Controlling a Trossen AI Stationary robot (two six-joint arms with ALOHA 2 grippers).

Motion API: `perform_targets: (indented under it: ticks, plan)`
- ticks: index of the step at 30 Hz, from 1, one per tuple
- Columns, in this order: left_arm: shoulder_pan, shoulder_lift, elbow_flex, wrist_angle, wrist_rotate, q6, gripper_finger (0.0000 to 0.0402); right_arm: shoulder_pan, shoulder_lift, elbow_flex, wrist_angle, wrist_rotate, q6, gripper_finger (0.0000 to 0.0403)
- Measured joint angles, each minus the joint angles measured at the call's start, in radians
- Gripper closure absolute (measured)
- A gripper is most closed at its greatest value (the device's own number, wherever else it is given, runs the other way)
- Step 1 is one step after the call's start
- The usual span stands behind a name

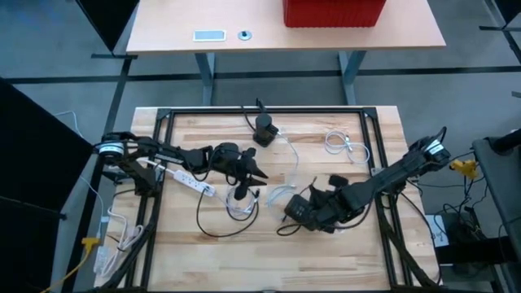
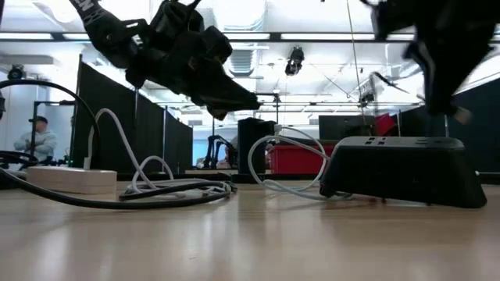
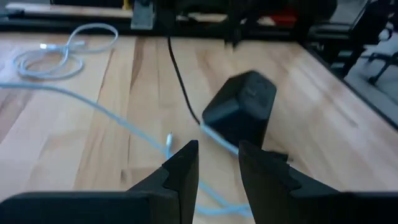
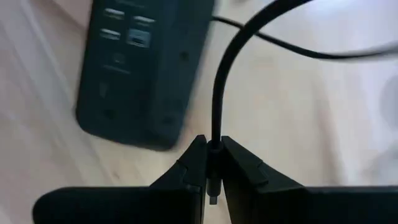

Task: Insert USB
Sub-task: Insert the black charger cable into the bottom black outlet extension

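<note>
A black USB hub (image 4: 143,62) lies flat on the wooden table (image 1: 358,252), its ports facing up; it also shows in the low view (image 2: 402,168) and the high view (image 1: 296,209). My right gripper (image 4: 213,146) hangs over the table beside the hub, pointing steeply down, shut on the end of a black cable (image 4: 224,74). My left gripper (image 3: 217,165) stands open above the table's middle (image 1: 259,174), tilted slightly down toward the hub (image 3: 242,109). Nothing is between its fingers; a light blue cable (image 3: 124,121) runs on the table below them. My right gripper pinches the black cable's end (image 4: 213,155) between its two fingers, coming from above. The end lies along the fingers and reaches back between them. The cable leaves past the fingertips and arcs away over the table, clear of the hub.
A white power strip (image 1: 187,181) lies at the left with cords looped beside it (image 2: 168,187). A black adapter (image 1: 264,130) and a coiled white cable (image 1: 338,142) sit toward the far side. A black frame (image 1: 269,110) borders the table.
</note>
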Motion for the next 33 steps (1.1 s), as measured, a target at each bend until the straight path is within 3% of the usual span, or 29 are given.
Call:
perform_targets:
  ticks: [8,11,19,28,33]
  plan:
    - [-0.059,0.103,0.024,0.031,-0.001,-0.024,0.03,0.009,0.024,-0.092,0.345,-0.144,0.043,0.0384]
    - [-0.07,0.151,0.052,0.022,-0.001,-0.022,0.0303,0.013,0.026,-0.031,0.329,-0.152,0.022,0.0384]
    - [-0.055,0.153,0.088,-0.031,-0.007,-0.012,0.0315,0.007,0.023,0.096,0.3,0.081,-0.159,0.0384]
    - [-0.059,0.079,0.087,-0.263,-0.071,-0.019,0.0326,-0.018,0.137,0.083,0.306,-0.02,-0.198,0.0384]
    - [-0.094,0.115,0.08,-0.217,-0.071,-0.039,0.0327,-0.01,0.17,0.06,0.299,-0.045,-0.165,0.0384]
